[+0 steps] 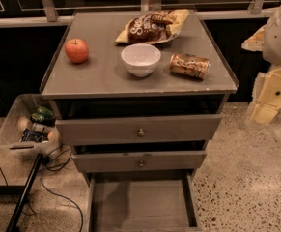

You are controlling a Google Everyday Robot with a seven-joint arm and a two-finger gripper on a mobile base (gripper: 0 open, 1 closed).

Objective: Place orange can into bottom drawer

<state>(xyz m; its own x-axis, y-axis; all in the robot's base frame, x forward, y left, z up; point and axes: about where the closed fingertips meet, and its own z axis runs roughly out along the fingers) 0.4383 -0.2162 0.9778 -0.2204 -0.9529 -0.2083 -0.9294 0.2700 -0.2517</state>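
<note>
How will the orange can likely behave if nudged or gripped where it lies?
The orange can lies on its side on the cabinet top, so a nudge would probably roll it. Its shiny skin looks slippery. The gripper hangs right of the cabinet, apart from it.

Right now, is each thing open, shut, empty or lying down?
Small shiny orange-brown drink can: lying on its side.
Wide grey bottom drawer: pulled open, empty.
Two upper knobbed drawers: mostly pushed in.
White round bowl: upright, empty.
Round red apple: whole.
Brown-and-yellow snack bag: lying flat.
Robot's cream hand: right of the cabinet, apart from the can.
</note>
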